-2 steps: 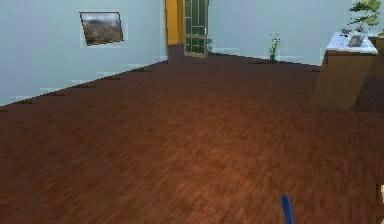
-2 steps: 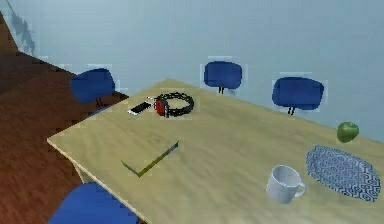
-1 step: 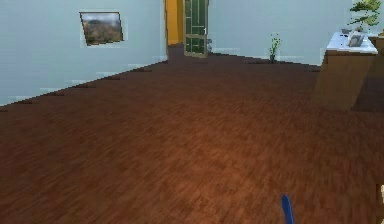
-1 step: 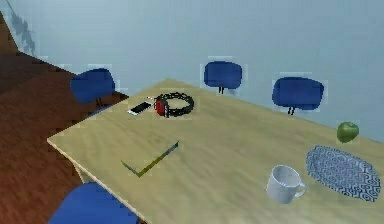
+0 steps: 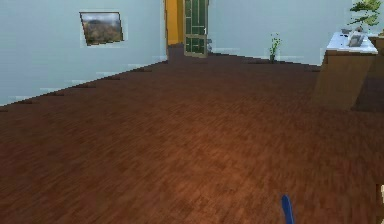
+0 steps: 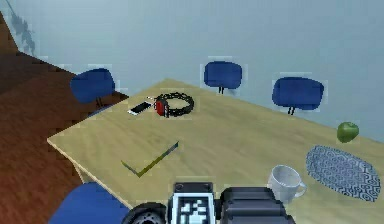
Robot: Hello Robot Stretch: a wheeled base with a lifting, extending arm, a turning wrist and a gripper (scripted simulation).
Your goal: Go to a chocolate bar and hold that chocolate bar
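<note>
A pale wooden table (image 6: 230,140) stands at the arm's side with blue chairs (image 6: 298,92) along its far edge and one more at the near corner. At the arm side view's bottom edge I see a white square with black marks (image 6: 195,207), and just left of it the dark rounded body of the gripper (image 6: 148,214). Its fingers I cannot make out, so I cannot tell whether it holds anything. On the near part of the tabletop lies a thin flat piece (image 6: 152,161) with a yellow edge. It may be the chocolate bar, though I cannot tell for sure. Farther out lie a small pale slab (image 6: 139,106), a small red thing (image 6: 160,104) touching a dark ring (image 6: 179,103), all close together. Toward the view's right stand a white mug (image 6: 286,182), a patterned round mat (image 6: 343,168) and a green apple (image 6: 347,131). Ahead stretches dark wooden floor (image 5: 170,130), with a picture (image 5: 101,28) on the blue wall, a doorway (image 5: 190,25) and a cabinet (image 5: 343,75).
</note>
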